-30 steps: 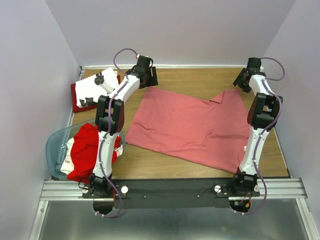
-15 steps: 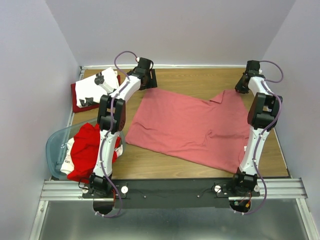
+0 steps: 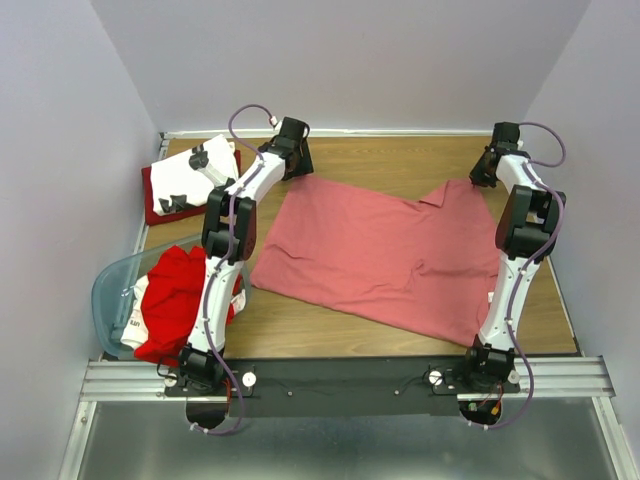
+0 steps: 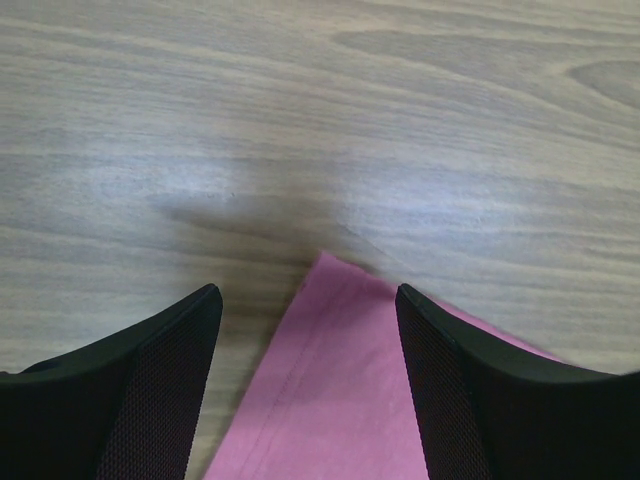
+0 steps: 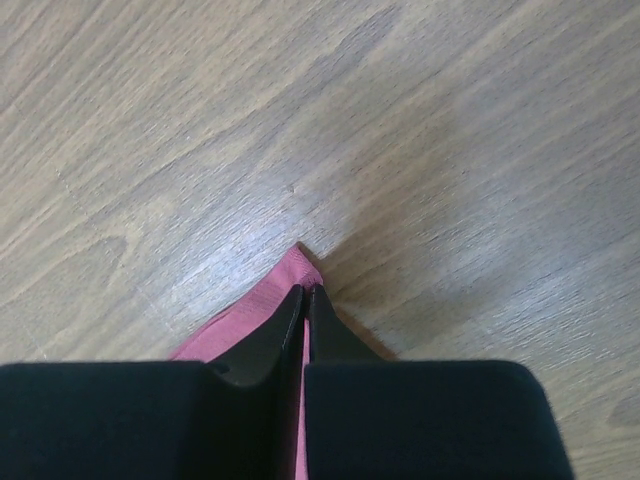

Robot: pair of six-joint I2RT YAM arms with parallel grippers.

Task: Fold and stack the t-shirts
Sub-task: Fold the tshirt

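Observation:
A large salmon-pink t-shirt [image 3: 385, 250] lies spread on the wooden table. My left gripper [image 3: 299, 166] hangs open over its far left corner [image 4: 335, 330], which lies between the two black fingers [image 4: 150, 380] untouched. At the shirt's far right corner, my right gripper [image 3: 480, 176] is shut on the pink cloth [image 5: 262, 305]; the corner's tip pokes out past the fingertips. A white t-shirt with black prints [image 3: 195, 175] rests folded on a dark red one [image 3: 152, 205] at the far left.
A translucent pale-blue tub [image 3: 112, 290] at the near left holds crumpled bright red [image 3: 172, 300] and white cloth. Pale grey walls close in the table on three sides. Bare wood [image 3: 400, 160] runs behind the pink shirt.
My right gripper has dropped onto the pink shirt's far right corner and shut on it. The left gripper has shifted slightly toward the shirt's far left corner, still open.

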